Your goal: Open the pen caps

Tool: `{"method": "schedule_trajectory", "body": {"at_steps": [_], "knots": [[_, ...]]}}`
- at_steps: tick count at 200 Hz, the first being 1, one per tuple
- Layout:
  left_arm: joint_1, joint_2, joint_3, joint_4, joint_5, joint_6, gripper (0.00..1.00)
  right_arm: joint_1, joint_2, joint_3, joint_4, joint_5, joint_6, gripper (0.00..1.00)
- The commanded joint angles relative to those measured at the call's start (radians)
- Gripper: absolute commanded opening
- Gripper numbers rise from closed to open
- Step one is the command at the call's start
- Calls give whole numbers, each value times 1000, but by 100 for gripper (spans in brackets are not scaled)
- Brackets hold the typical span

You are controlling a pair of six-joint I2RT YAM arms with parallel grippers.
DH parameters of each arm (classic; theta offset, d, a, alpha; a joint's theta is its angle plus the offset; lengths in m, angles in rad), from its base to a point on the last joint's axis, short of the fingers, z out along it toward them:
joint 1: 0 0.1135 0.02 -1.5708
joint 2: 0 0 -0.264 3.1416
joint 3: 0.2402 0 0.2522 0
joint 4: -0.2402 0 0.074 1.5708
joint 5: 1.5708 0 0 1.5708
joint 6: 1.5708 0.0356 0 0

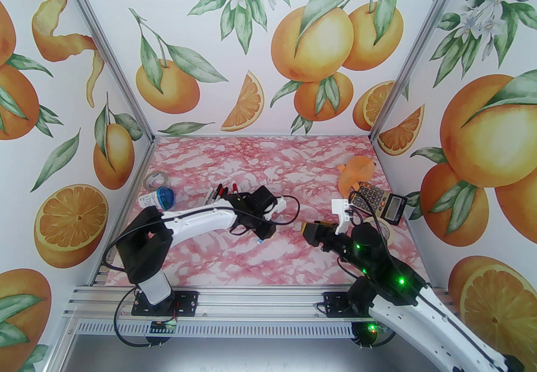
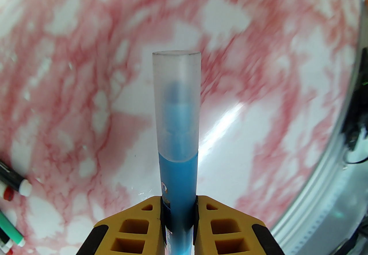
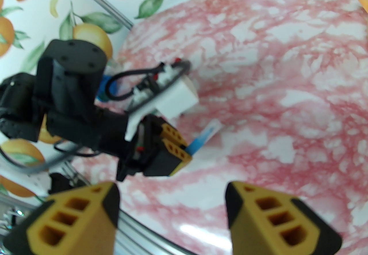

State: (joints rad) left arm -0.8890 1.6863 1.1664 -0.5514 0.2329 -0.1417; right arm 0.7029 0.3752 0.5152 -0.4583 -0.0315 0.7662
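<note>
1. While the left jaws clamp tight on the blue pen (image 2: 178, 179), low on its barrel, the frosted cap (image 2: 176, 104) sits on the far end, pointing away from the wrist camera.
2. That cap is on: the blue tip shows as a dim shape through the cloudy plastic.
3. From above, the pen is held over the middle of the pink marbled counter (image 1: 293, 160), with just a sliver of blue peeking out below the left wrist.
4. Over to the right jaws: spread wide, holding nothing, facing the left jaws across the counter and well apart from the pen.
5. The other pens (image 1: 220, 193) lie bunched on the counter just behind the left arm. The left wrist view catches a black one (image 2: 13, 177) with a white end and a green one (image 2: 11, 226) at the lower left edge.
6. Off to the right sit a calculator (image 1: 379, 200) and an orange toy (image 1: 356, 171). A tape roll (image 1: 156, 181) lies at the far left.
</note>
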Motion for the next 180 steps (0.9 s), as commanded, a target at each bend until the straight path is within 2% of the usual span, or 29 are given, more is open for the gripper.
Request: {"method": "schedule_trajectory", "body": {"at_steps": [1, 37, 67, 90, 128, 180], "knots": [[25, -98, -8, 58, 116, 15, 18, 5, 2, -24, 122, -16, 101, 63], [57, -133, 35, 61, 244, 96, 18, 5, 124, -20, 234, -25, 142, 60], [72, -92, 111, 18, 310, 183, 18, 4, 231, 26, 276, -13, 133, 56], [98, -47, 157, 36, 392, 184, 18, 5, 301, 48, 298, 42, 149, 54], [130, 20, 223, 2, 417, 217, 18, -6, 332, 32, 371, 180, 232, 54], [141, 27, 182, 39, 419, 219, 18, -74, 448, 55, 470, 66, 246, 54]]}}
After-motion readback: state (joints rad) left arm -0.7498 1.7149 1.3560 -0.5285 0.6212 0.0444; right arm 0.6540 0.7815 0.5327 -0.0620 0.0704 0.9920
